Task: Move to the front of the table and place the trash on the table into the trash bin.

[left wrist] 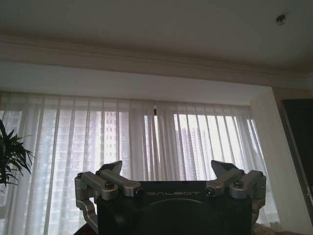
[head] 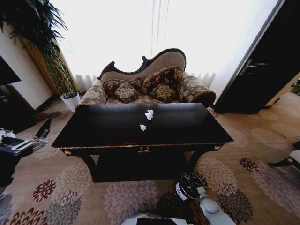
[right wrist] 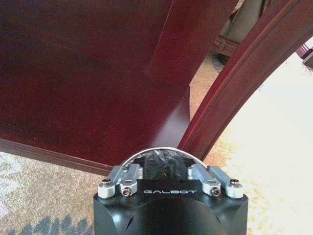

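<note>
Right gripper (right wrist: 164,171), fingers apart, hangs over trash bin (head: 187,175) at 5 o'clock below table (head: 108,126); rise clear of the leg before reaching paper balls (head: 149,114) at 12; left gripper (left wrist: 168,171) open, idle at 9.

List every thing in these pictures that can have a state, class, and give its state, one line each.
table: upright, top bearing two paper balls.
larger paper ball: crumpled, lying on the tabletop, farther back.
smaller paper ball: crumpled, lying on the tabletop, nearer the front edge.
trash bin: upright on the carpet by the table's front right leg, lined with a black bag.
left claw: open, empty, raised towards the curtains.
right claw: directly above the bin's mouth.
</note>
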### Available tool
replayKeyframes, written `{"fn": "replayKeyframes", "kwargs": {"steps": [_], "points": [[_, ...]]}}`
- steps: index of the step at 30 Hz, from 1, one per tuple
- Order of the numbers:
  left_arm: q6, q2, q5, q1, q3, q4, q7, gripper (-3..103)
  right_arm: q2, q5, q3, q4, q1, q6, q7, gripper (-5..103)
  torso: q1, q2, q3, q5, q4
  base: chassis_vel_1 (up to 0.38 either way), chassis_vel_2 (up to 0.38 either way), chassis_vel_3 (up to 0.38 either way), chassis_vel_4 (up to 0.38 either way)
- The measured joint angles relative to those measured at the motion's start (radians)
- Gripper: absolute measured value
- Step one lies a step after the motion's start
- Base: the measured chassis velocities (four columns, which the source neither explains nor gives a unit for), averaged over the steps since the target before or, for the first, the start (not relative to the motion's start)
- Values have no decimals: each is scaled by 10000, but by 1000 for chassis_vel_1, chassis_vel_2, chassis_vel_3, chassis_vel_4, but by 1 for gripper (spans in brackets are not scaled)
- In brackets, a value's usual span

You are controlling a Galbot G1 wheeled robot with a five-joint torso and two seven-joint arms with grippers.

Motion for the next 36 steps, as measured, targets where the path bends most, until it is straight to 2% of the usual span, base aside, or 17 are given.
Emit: {"fn": "replayKeyframes", "kwargs": {"steps": [4,5,8,9,12,15,17,20,21,26,27,28,29,31,32,34,36], "points": [[-4,-6,38,-48,81,21,4,100,100,-3,0,154,-85,27,-111,52,0,0,0,-1,0,0,0,0,0],[-4,-6,38,-48,81,21,4,100,100,-3,0,154,-85,27,-111,52,0,0,0,-1,0,0,0,0,0],[-6,96,29,-150,100,137,5,100,237,80,19,769,-510,191,-563,69,0,0,0,-1,0,0,0,0,0],[-6,96,29,-150,100,137,5,100,237,80,19,769,-510,191,-563,69,0,0,0,-1,0,0,0,0,0],[-7,187,35,-352,282,277,5,100,482,-4,92,1553,-1059,848,-1523,85,0,0,0,-3,-1,0,0,0,0],[-7,209,103,-511,499,361,2,100,681,-204,163,2227,-1450,1272,-2044,90,0,0,0,0,0,0,0,0,0],[-6,223,183,-659,727,421,3,100,823,-302,226,2853,-1797,1733,-2480,99,0,1,0,-2,0,0,0,0,0],[1,307,262,-885,1032,532,1,100,930,-247,382,3770,-2391,2444,-3382,100,0,0,-1,-3,0,0,0,0,0],[1,307,262,-885,1032,532,1,100,930,-247,382,3770,-2391,2444,-3382,100,0,0,-1,-3,0,0,0,0,0],[5,538,274,-1131,1240,733,-5,100,996,977,679,4963,-3211,3254,-5074,100,0,1,0,-1,0,0,0,0,0],[5,538,274,-1131,1240,733,-5,100,996,977,679,4963,-3211,3254,-5074,100,0,1,0,-1,0,0,0,0,0],[6,568,274,-1172,1275,766,-6,100,1013,1249,758,5164,-3343,3377,-5424,100,0,0,0,-1,0,0,0,0,0],[8,601,276,-1237,1346,814,-10,100,1058,1819,930,5618,-3612,3629,-6251,100,0,0,0,-2,0,0,0,0,0],[13,632,311,-1305,1471,851,-15,100,1132,2626,1155,6282,-3938,3902,-7258,100,0,1,-1,-2,0,0,0,0,0],[13,632,311,-1305,1471,851,-15,100,1132,2626,1155,6282,-3938,3902,-7258,100,0,1,-1,-2,0,0,0,0,0],[13,644,385,-1342,1597,887,-22,100,1239,3302,1307,6984,-4202,4020,-7861,100,0,1,-1,0,-1,0,0,0,0],[13,639,530,-1380,1748,949,-72,100,1404,3682,1509,7741,-4429,3999,-7958,100,0,0,0,-1,1,0,0,0,0]]}}
